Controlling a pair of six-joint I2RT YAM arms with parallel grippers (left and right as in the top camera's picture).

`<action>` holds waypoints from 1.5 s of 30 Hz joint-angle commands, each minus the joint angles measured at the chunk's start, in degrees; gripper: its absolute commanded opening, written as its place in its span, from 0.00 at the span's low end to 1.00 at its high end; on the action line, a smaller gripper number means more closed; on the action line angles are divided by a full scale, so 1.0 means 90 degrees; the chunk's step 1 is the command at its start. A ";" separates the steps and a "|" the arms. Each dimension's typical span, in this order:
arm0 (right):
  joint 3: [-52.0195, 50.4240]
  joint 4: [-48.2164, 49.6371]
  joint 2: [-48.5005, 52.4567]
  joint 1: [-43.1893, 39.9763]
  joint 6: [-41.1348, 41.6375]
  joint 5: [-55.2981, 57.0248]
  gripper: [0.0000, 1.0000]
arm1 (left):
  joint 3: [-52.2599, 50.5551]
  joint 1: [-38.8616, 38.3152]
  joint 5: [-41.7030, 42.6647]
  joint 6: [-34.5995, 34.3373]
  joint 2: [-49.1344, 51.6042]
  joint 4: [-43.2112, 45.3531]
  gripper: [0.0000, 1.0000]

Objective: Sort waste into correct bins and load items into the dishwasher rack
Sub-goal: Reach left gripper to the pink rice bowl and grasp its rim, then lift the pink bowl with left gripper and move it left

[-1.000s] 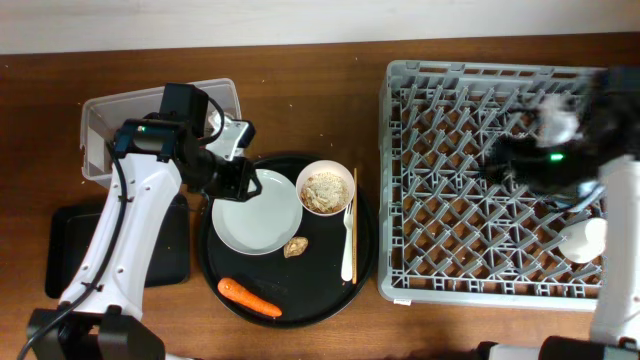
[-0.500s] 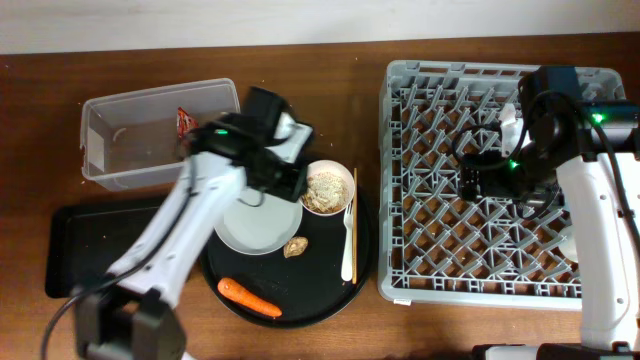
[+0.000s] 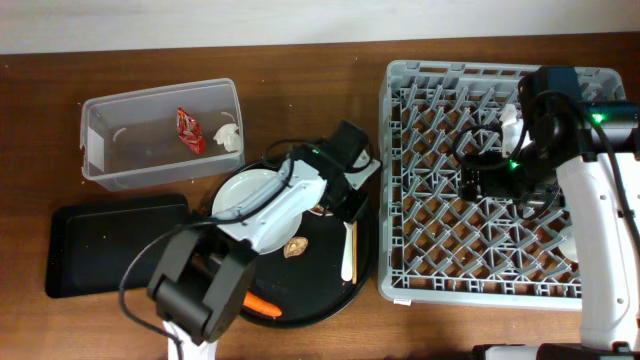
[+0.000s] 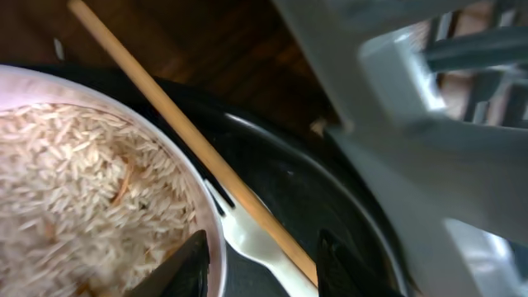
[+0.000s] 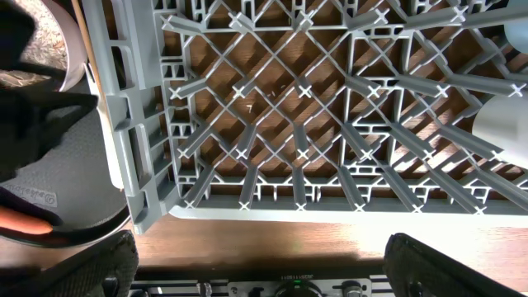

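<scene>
My left gripper (image 3: 352,192) is open low over the right side of the round black tray. In the left wrist view its fingers (image 4: 264,268) straddle the white fork (image 4: 252,247) and a wooden chopstick (image 4: 190,148), the left finger at the rim of the white-pink bowl (image 4: 82,190) of rice scraps. The pale grey plate (image 3: 240,195) lies partly under the arm. The brown lump (image 3: 297,246) and carrot (image 3: 262,303) lie on the tray. The clear tub (image 3: 110,160) holds the red wrapper (image 3: 190,130) and white tissue (image 3: 230,138). My right gripper (image 3: 478,180) is open and empty over the grey rack (image 3: 440,280).
The shallow black tray (image 3: 110,250) sits at the front left, below the tub. The round black tray (image 3: 330,295) lies close against the rack's left wall. A white cup (image 5: 503,124) stands in the rack at the right. The right wrist view shows the rack's front edge (image 5: 313,206).
My left arm swung from the clear tub to the right across the round tray, to the fork and bowl. The wrapper and tissue now show in the tub. The right arm shifted, then held.
</scene>
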 commanded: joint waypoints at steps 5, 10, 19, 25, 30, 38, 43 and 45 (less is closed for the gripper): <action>0.0041 0.0005 -0.0051 0.0022 0.0024 0.0102 0.98 | 0.0007 0.0000 -0.0624 -0.0041 0.0194 0.0061 0.31; 0.0041 0.0000 -0.0051 0.0022 0.0027 0.0100 0.98 | 0.0007 0.0000 -0.0619 -0.0044 0.0194 0.0063 0.16; 0.0041 -0.0002 -0.0051 0.0022 0.0027 0.0100 0.98 | 0.0002 0.0000 -0.0627 -0.0044 0.0250 0.0061 0.08; 0.0041 -0.0027 -0.0051 0.0022 0.0027 0.0100 0.98 | -0.0010 0.0000 -0.0624 -0.0041 0.0364 0.0005 0.08; 0.0041 -0.0024 -0.0051 0.0022 0.0027 0.0097 0.99 | -0.0010 0.0000 -0.0784 -0.0041 0.0376 -0.0019 0.07; 0.0041 -0.0024 -0.0051 0.0022 0.0027 0.0100 0.98 | -0.0012 -0.0024 -0.0840 -0.0039 0.0442 -0.0126 0.15; 0.0041 -0.0024 -0.0051 0.0022 0.0027 0.0100 0.98 | -0.0027 -0.0024 -0.0862 -0.0039 0.0454 -0.0136 0.16; 0.0041 -0.0024 -0.0051 0.0022 0.0027 0.0100 0.98 | -0.0027 -0.0024 -0.0860 -0.0039 0.0454 -0.0134 0.07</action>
